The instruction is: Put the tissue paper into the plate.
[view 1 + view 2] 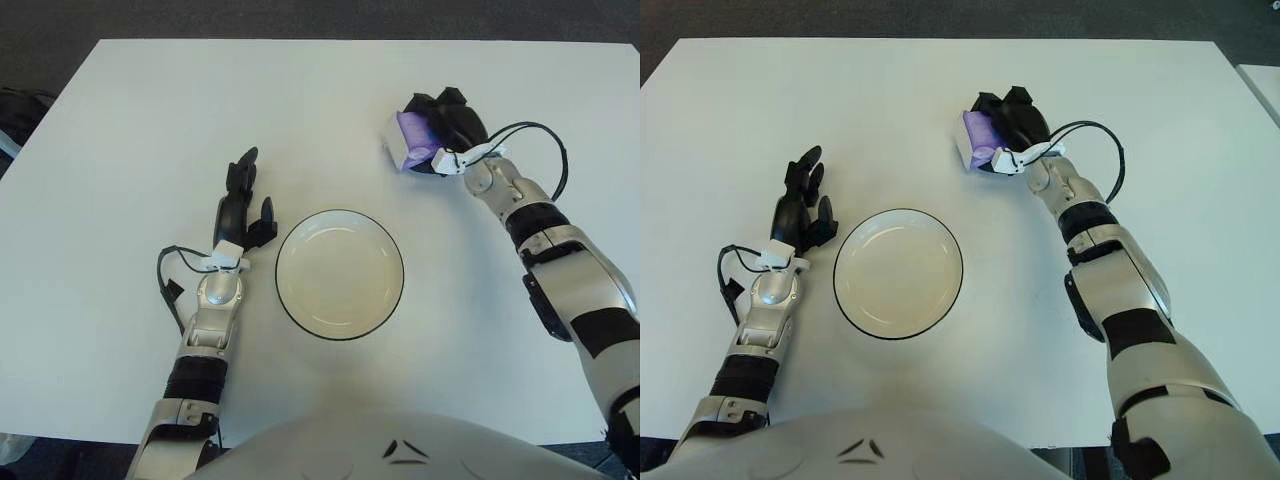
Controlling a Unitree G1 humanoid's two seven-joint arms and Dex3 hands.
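A purple and white tissue pack (408, 142) sits at the back right of the white table, with my right hand (440, 128) curled over it from the right. Its near end is tilted up a little off the surface. A white plate with a dark rim (340, 273) stands empty in the middle, well to the front left of the pack. My left hand (244, 205) shows just left of the plate, fingers stretched out and holding nothing.
The white table (150, 130) reaches the dark floor on all sides. A black cable (530, 135) loops beside my right wrist. Another cable (170, 280) hangs by my left forearm.
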